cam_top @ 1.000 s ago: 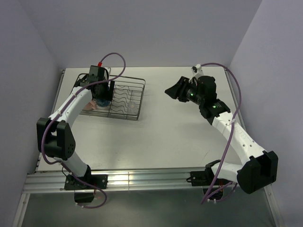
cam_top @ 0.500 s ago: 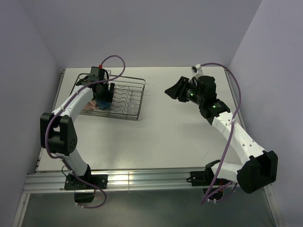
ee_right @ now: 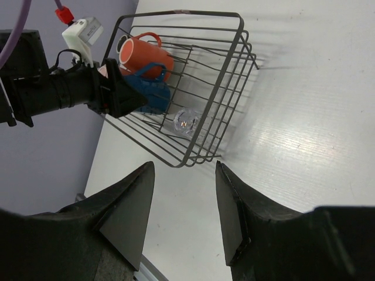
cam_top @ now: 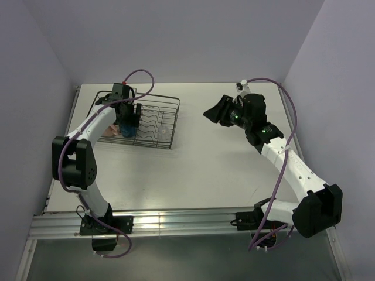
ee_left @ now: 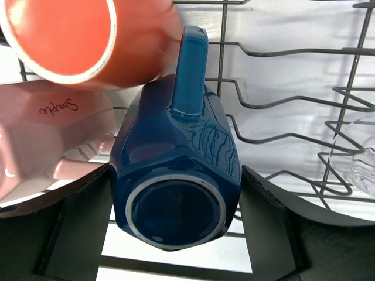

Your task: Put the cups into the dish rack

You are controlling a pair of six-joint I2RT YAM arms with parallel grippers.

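Observation:
The dish rack (cam_top: 171, 106) is a dark wire basket at the table's back left. My left gripper (cam_top: 128, 119) reaches into its left end and is shut on a blue mug (ee_left: 176, 158), which lies on its side with its base toward the wrist camera and its handle up. An orange mug (ee_left: 70, 35) and a pink mug (ee_left: 41, 134) lie beside it in the rack. A clear glass tumbler (ee_right: 187, 122) lies in the rack's near right part. My right gripper (cam_top: 212, 113) is open and empty above the table, right of the rack.
The rack's upright wire dividers (ee_left: 281, 105) stand just right of the blue mug. A grey wall runs close behind the rack and along the table's left edge (cam_top: 73, 111). A metal rail (cam_top: 176, 222) lines the near edge.
The left arm's elbow has swung slightly to the right while its gripper stays over the rack's left end. The right arm has not moved.

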